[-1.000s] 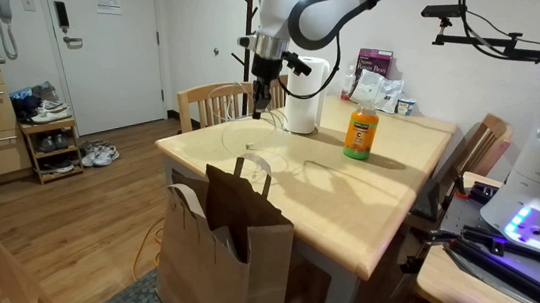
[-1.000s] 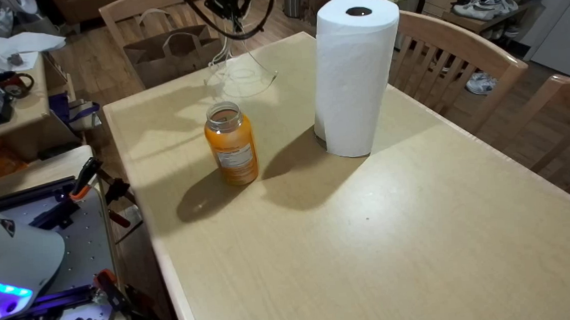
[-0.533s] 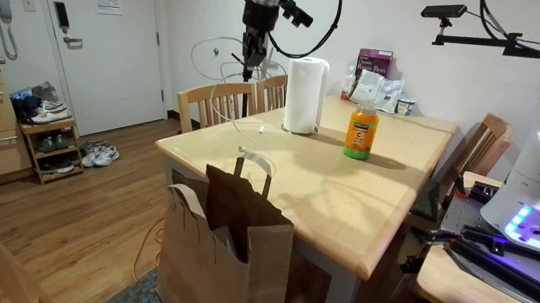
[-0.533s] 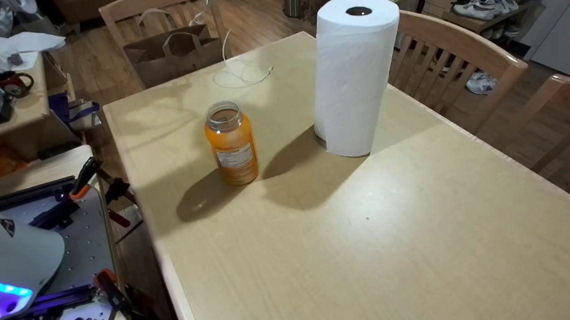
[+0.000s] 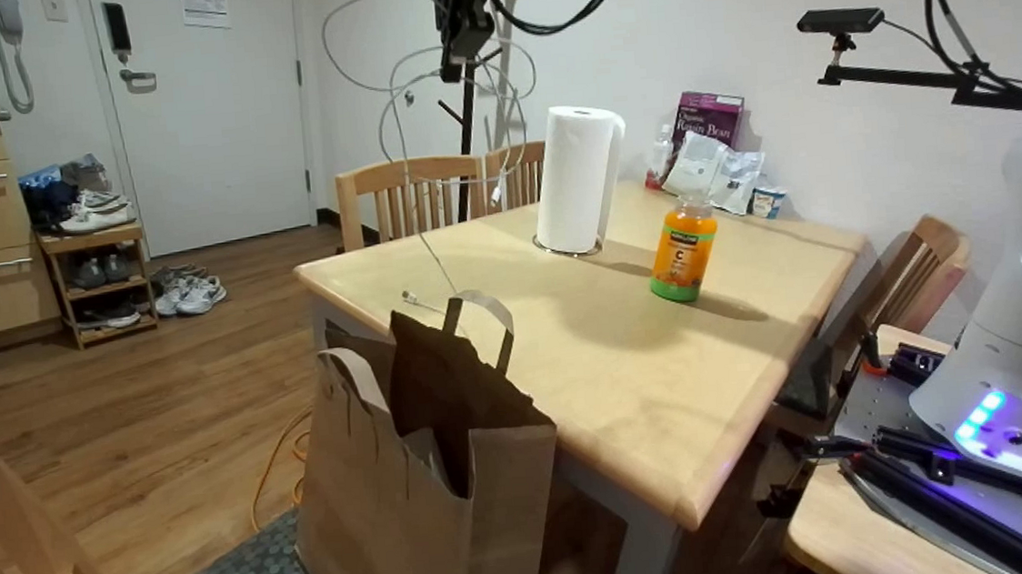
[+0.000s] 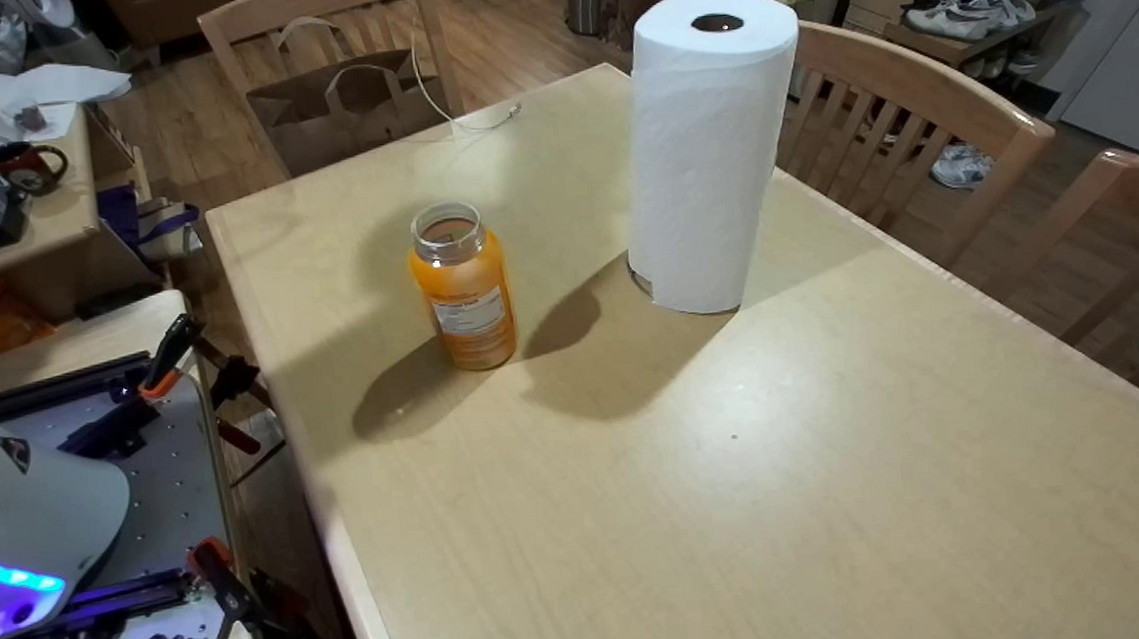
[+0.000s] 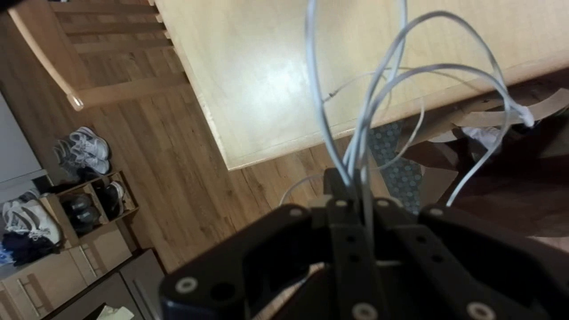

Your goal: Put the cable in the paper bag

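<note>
Pincer (image 5: 456, 70) clamped on thin white cable (image 7: 359, 138), loose rounded loops beside and below. Brown paper bag (image 5: 391, 506): upright, open-topped.

In an exterior view, the lower edge cuts off the paper bag (image 5: 405, 505). The table (image 6: 712, 500) obscures the bag's base in an exterior view. In the wrist view, the tool (image 7: 360, 200) is blurred and the upper edge crops the cable (image 7: 363, 126).
</note>
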`<state>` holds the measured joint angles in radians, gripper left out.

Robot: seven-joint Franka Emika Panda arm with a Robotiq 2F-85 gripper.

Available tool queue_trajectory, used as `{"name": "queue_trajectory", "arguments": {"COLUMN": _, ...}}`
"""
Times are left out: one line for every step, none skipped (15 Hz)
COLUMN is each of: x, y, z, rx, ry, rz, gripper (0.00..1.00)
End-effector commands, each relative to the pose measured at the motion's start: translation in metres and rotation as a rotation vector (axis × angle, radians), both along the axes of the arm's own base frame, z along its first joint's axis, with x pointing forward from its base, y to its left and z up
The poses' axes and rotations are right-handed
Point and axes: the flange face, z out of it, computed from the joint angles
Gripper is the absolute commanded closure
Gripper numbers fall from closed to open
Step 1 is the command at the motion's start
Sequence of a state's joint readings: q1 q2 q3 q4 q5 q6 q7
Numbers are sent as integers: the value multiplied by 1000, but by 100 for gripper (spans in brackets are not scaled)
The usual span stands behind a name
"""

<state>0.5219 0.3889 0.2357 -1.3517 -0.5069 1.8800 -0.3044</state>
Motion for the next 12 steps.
{"name": "queue_trajectory", "arguments": {"x": -7, "y": 33, "z": 25, "rx": -63, "ry": -60, "rz": -1, "gripper": 97}}
{"name": "queue_trajectory", "arguments": {"x": -12, "y": 42, "z": 33, "rx": -82, "ry": -87, "rz": 1, "gripper": 97}}
{"name": "queue_trajectory", "arguments": {"x": -15, "y": 53, "z": 41, "rx": -97, "ry": -106, "rz": -3, "gripper": 97}}
{"name": "queue_trajectory", "arguments": {"x": -20, "y": 61, "z": 49, "rx": -112, "ry": -128, "rz": -8, "gripper": 97}}
{"name": "queue_trajectory", "arguments": {"x": -25, "y": 70, "z": 56, "rx": -128, "ry": -150, "rz": -12, "gripper": 97}}
{"name": "queue_trajectory", "arguments": {"x": -30, "y": 77, "z": 63, "rx": -137, "ry": -164, "rz": -18, "gripper": 97}}
{"name": "queue_trajectory", "arguments": {"x": -35, "y": 84, "z": 69, "rx": -147, "ry": -185, "rz": -28, "gripper": 97}}
{"name": "queue_trajectory", "arguments": {"x": -40, "y": 89, "z": 75, "rx": -154, "ry": -196, "rz": -33, "gripper": 97}}
{"name": "queue_trajectory", "arguments": {"x": -45, "y": 95, "z": 80, "rx": -160, "ry": -209, "rz": -36, "gripper": 97}}
{"name": "queue_trajectory", "arguments": {"x": -50, "y": 100, "z": 83, "rx": -167, "ry": -222, "rz": -40, "gripper": 97}}
{"name": "queue_trajectory", "arguments": {"x": -54, "y": 106, "z": 85, "rx": -173, "ry": -236, "rz": -43, "gripper": 97}}
{"name": "queue_trajectory", "arguments": {"x": -58, "y": 110, "z": 88, "rx": -173, "ry": -246, "rz": -43, "gripper": 97}}
